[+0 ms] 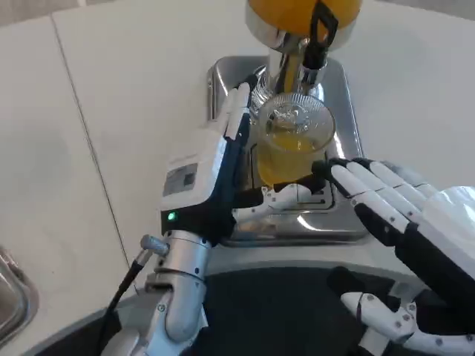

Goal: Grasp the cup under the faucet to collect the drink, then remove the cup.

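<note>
Head view, upper centre of frame: clear ribbed cup [295,141], part-filled with orange drink, standing on a shiny steel drip tray [349,111] under the black-handled faucet [318,41] of an orange-filled dispenser [297,11]; my left hand [223,167] is open around the cup, fingers along its left side, thumb below; my right hand [393,211], lower right, holds nothing, fingers spread, tips near the tray; white matte worktop [111,111]. Step judged: collecting; next, lift the cup away level.
</note>
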Action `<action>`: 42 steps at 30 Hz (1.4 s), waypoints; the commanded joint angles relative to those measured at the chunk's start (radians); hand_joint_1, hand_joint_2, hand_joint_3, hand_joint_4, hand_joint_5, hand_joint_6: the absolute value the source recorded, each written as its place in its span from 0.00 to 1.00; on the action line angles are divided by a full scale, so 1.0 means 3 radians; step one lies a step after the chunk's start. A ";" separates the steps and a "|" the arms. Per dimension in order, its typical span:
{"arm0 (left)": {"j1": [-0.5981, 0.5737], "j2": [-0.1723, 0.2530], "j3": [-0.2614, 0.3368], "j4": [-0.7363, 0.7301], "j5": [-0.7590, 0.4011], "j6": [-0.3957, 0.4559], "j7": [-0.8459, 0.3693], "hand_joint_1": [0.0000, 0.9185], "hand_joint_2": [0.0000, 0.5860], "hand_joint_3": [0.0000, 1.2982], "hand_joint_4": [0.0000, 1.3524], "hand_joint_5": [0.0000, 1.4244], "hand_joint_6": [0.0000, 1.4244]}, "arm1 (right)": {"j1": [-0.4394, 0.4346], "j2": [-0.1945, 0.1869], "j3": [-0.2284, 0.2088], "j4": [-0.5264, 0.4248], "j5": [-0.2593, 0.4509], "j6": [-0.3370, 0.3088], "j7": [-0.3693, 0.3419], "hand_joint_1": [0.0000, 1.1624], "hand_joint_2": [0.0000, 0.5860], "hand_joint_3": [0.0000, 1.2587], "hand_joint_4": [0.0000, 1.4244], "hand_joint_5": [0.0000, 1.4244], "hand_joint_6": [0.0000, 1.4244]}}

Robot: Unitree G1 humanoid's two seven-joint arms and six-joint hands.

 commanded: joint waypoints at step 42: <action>-0.0389 -0.0817 0.0025 0.0617 -0.0413 0.0203 0.0833 0.73 0.11 0.80 0.86 0.99 1.00 | -0.0103 -0.0087 -0.0142 -0.0129 0.0130 0.0569 0.0246 0.18 0.79 0.00 0.00 0.01 0.02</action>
